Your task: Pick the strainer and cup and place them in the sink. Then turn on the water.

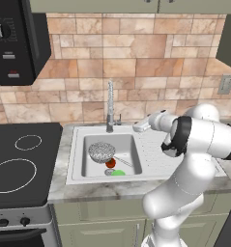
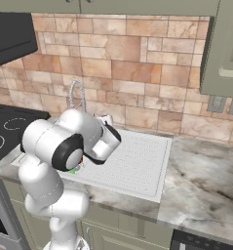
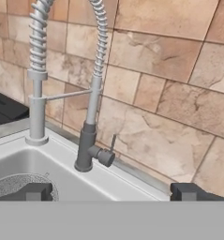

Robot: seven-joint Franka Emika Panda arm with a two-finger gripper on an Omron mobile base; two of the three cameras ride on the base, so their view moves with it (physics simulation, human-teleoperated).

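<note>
The white sink (image 1: 76, 153) holds the grey mesh strainer (image 1: 101, 151) and, at the basin's front, the green cup (image 1: 119, 172) lying beside a small red ball (image 1: 110, 163). The chrome faucet (image 1: 110, 108) rises behind the basin. My gripper (image 1: 137, 127) hovers over the basin's back right corner, open and empty, pointing at the faucet. In the hand view the faucet's dark base (image 3: 85, 151) and its small lever (image 3: 112, 142) stand just ahead, between my spread fingertips (image 3: 34, 191). The strainer's rim (image 3: 12, 185) shows at the lower left there.
The ribbed drainboard (image 1: 153, 150) lies right of the basin under my arm. A black cooktop (image 1: 20, 164) is to the left, with a microwave (image 1: 10, 43) above it. The tiled wall stands close behind the faucet, and marble counter (image 2: 205, 180) extends right.
</note>
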